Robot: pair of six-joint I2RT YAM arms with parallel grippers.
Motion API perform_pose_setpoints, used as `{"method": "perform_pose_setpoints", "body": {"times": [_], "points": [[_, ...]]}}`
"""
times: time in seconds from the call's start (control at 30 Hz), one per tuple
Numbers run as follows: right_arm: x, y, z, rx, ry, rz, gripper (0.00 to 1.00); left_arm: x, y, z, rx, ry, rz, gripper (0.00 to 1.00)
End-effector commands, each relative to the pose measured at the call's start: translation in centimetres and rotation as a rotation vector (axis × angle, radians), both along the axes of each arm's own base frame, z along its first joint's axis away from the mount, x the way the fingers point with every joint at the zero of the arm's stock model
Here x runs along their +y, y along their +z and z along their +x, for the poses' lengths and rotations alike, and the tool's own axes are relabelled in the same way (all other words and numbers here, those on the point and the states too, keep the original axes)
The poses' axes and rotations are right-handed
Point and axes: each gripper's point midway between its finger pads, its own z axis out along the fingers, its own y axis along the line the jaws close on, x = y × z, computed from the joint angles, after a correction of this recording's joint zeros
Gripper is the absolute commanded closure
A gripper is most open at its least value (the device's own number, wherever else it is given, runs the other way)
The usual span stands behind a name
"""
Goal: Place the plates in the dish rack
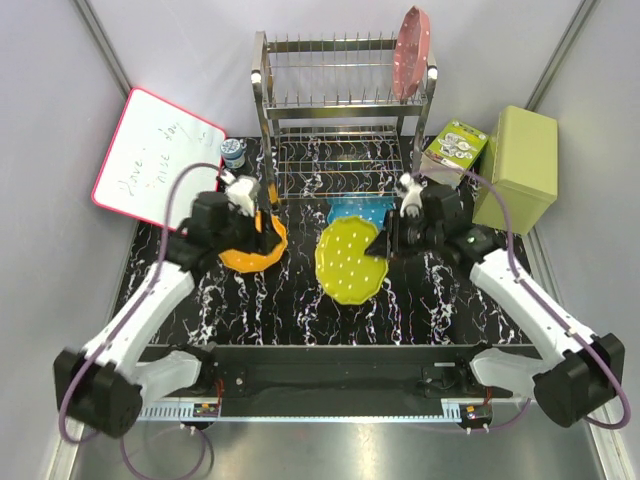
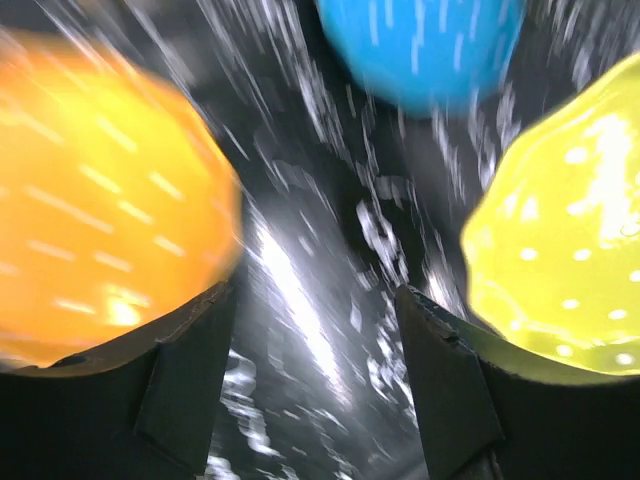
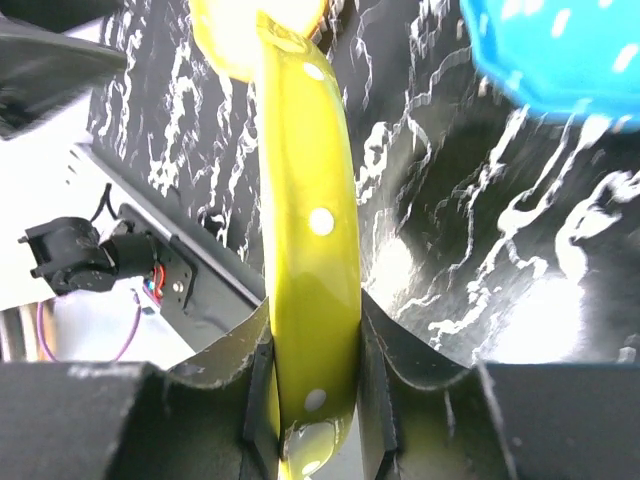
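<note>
At nine o'clock, the left gripper (image 2: pixel 315 295) is held wide open, nothing between its fingers, over the orange plate's (image 1: pixel 262 258) edge. A strip of black marbled table (image 1: pixel 300 300) is seen before the yellow-green plate (image 1: pixel 347 258), whose three-o'clock rim is clamped by the right gripper (image 3: pixel 315 330). The blue plate (image 1: pixel 355 210) lies behind. At twelve, the pink plate (image 1: pixel 411 53) is stood upright in the dish rack (image 1: pixel 330 100).

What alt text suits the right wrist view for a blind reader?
The right pincer is shut on the yellow-green plate, seen edge-on between its two dark fingers. A blue plate lies at upper right on the black, white-veined table.
</note>
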Motion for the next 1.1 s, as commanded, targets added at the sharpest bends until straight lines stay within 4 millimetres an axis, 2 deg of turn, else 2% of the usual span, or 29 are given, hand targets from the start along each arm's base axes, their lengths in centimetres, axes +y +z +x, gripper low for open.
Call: {"method": "perform_pose_setpoints", "body": {"times": [0.0,0.03,0.1,0.13,0.17,0.2,0.23,0.27,0.3,0.33,0.37,0.4,0.43,0.47,0.5,0.53,0.57,0.6,0.63,0.67,0.7,0.77,0.8,0.87,0.9,0.93,0.97,1.0,1.07], "points": [[-0.3,8.2,1.6,-0.254,0.078,-0.056,1.00,3.9,7.9,1.0,-0.334,0.019,0.109,0.30],[-0.3,11.3,1.8,-0.315,0.093,-0.059,1.00,4.3,9.7,0.6,-0.403,0.033,0.100,0.28],[0.1,13.4,3.2,-0.414,0.153,-0.101,1.00,5.2,10.7,0.3,-0.456,0.069,0.109,0.27],[0.2,17.3,3.6,-0.512,0.162,-0.087,1.00,5.5,11.6,-0.3,-0.498,0.077,0.093,0.27],[0.5,18.7,4.0,-0.555,0.179,-0.085,1.00,5.6,11.8,-0.7,-0.512,0.079,0.087,0.27],[1.1,19.3,5.0,-0.579,0.200,-0.092,1.00,5.9,10.9,-0.9,-0.527,0.065,0.118,0.27],[1.2,23.2,5.2,-0.652,0.188,-0.062,1.00,6.3,11.5,-1.2,-0.564,0.083,0.113,0.23],[1.4,24.7,5.5,-0.678,0.183,-0.051,1.00,7.3,11.4,-0.9,-0.567,0.143,0.136,0.22],[2.0,25.1,6.6,-0.676,0.188,-0.048,1.00,7.7,11.2,-0.8,-0.561,0.174,0.133,0.21],[1.9,29.0,6.2,-0.774,0.183,-0.021,1.00,7.8,11.1,-0.8,-0.560,0.182,0.138,0.20],[1.9,30.5,6.4,-0.823,0.183,-0.018,1.00,7.8,11.1,-0.7,-0.560,0.181,0.137,0.20],[2.4,30.9,7.8,-0.843,0.176,-0.030,1.00,7.7,11.1,-0.4,-0.569,0.182,0.138,0.20],[1.7,35.2,7.3,-0.949,0.129,0.000,1.00,7.7,11.1,-0.2,-0.576,0.182,0.143,0.20],[1.2,36.6,8.4,-0.985,0.065,-0.014,1.00,8.4,11.2,0.2,-0.584,0.225,0.161,0.20],[1.8,36.6,10.7,-1.006,0.044,-0.035,1.00,8.8,11.6,0.6,-0.592,0.251,0.160,0.19],[0.8,40.3,10.4,-1.106,-0.025,-0.003,1.00,9.1,11.8,0.8,-0.594,0.266,0.162,0.19],[-0.2,41.7,11.8,-1.134,-0.141,-0.019,1.00,9.4,12.0,1.0,-0.598,0.278,0.166,0.19],[0.1,42.6,13.9,-1.185,-0.189,-0.011,1.00,9.5,12.1,1.2,-0.609,0.280,0.170,0.19],[-0.4,44.4,14.0,-1.249,-0.232,0.001,1.00,9.6,12.2,1.3,-0.617,0.281,0.174,0.19],[-0.7,44.9,15.4,-1.287,-0.298,-0.030,1.00,9.7,11.9,1.4,-0.621,0.282,0.186,0.19],[-0.8,46.5,16.2,-1.358,-0.354,-0.014,1.00,9.9,11.9,1.4,-0.622,0.290,0.183,0.19],[-1.6,47.6,17.2,-1.426,-0.453,-0.052,1.00,10.0,11.7,1.2,-0.606,0.301,0.164,0.19],[-2.0,49.0,17.5,-1.484,-0.523,-0.031,1.00,10.1,11.5,1.1,-0.604,0.298,0.162,0.19],[-3.0,49.3,19.0,-1.517,-0.643,-0.083,1.00,10.2,10.8,0.7,-0.580,0.315,0.136,0.19],[-4.1,51.1,18.5,-1.570,-0.733,-0.048,1.00,10.3,10.6,0.5,-0.572,0.319,0.125,0.19],[-4.7,51.7,18.5,-1.588,-0.795,-0.037,1.00,10.3,10.3,0.4,-0.554,0.325,0.107,0.19],[-4.6,50.7,20.0,-1.575,-0.842,-0.072,1.00,10.3,9.7,0.2,-0.539,0.326,0.100,0.19],[-5.2,52.1,18.9,-1.613,-0.880,-0.034,1.00,10.4,9.6,0.1,-0.535,0.335,0.092,0.19],[-5.6,52.4,19.0,-1.665,-0.977,-0.064,1.00,10.1,9.0,-0.2,-0.515,0.324,0.070,0.19]]}}
